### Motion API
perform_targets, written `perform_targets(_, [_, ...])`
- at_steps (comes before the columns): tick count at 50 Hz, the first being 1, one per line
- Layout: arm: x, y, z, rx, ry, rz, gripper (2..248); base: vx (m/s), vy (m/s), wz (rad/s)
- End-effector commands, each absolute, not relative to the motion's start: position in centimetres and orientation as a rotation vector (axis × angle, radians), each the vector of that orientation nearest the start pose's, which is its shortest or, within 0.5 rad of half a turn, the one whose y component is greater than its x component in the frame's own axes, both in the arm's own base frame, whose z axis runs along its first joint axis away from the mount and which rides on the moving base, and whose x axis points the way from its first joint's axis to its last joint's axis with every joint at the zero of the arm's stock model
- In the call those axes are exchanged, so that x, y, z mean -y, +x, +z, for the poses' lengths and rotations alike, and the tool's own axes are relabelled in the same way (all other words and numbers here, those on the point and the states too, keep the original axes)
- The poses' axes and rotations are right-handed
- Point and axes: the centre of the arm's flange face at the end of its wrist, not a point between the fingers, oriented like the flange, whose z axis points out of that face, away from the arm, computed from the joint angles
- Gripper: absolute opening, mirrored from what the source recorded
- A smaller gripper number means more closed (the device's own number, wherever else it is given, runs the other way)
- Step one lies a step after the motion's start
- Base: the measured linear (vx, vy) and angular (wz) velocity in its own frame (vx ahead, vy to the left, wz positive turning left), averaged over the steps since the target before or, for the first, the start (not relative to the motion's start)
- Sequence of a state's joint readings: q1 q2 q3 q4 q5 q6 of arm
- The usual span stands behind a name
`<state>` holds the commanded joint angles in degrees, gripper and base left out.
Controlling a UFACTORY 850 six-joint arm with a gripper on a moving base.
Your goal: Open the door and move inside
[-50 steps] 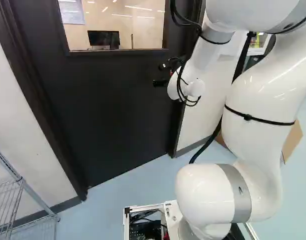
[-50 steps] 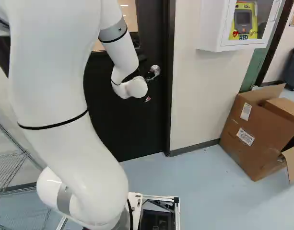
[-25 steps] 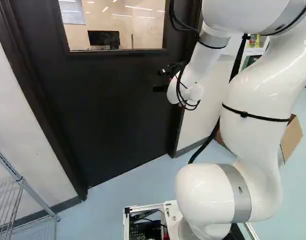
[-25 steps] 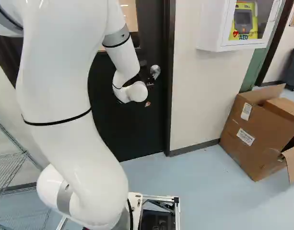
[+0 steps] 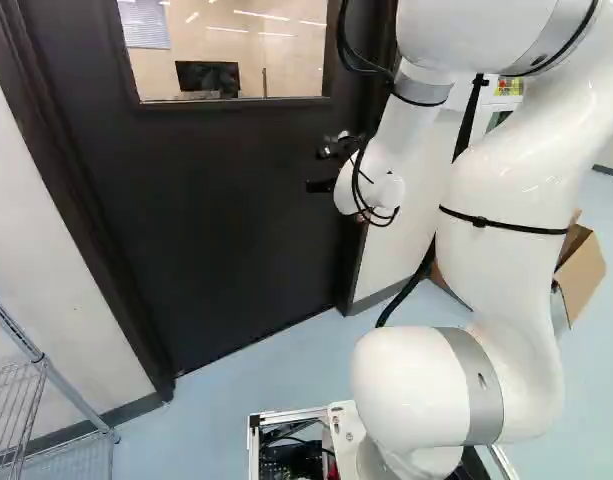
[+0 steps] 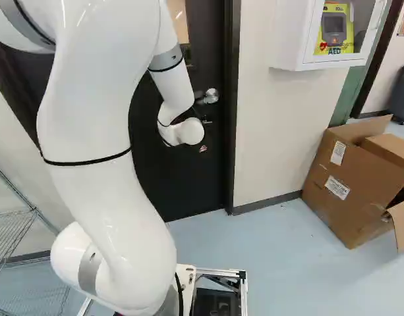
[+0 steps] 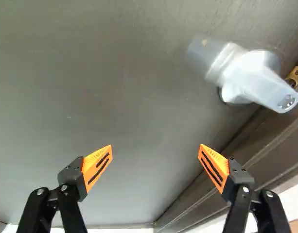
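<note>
My gripper [image 7: 156, 145] is released, its two fingers spread wide with nothing between them, pointed at the dark door. The handle [image 7: 251, 77] lies ahead of it and off to the right, past the right-hand finger, towards the door's latch edge; in the right base view it shows above my wrist [image 6: 190, 131]. That sideways offset is what the coming move turns on: I judge I must shift right and up before closing in. The lever's long axis seems to run across the door [image 5: 216, 200], from the round base near the frame [image 6: 233, 131] leftward, so I would want one finger on each side of it (my one arm has to do it all). The door looks shut, its window [image 5: 226, 50] higher up, and a cardboard box [image 6: 353, 184] sits to the right, well apart from the handle. The lever's free end is blurred in the wrist view, and from the left base view my wrist and fingers crowd the handle so much that I can hardly separate them. Whether the latch is free, and which way the door swings, I cannot tell.
</note>
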<state>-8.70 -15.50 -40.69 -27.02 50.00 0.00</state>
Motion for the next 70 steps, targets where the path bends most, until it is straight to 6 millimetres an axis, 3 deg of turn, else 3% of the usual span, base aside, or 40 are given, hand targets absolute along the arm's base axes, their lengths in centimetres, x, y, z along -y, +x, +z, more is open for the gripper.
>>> perform_targets(26, [4.6,50.7,36.5,0.520,-2.494,-1.796,247,0.000,0.000,0.000])
perform_targets(46, [4.5,51.0,36.2,0.527,-2.493,-1.792,247,0.000,0.000,0.000])
perform_targets(70, [4.4,53.2,36.0,0.598,-2.464,-1.792,247,0.000,0.000,0.000])
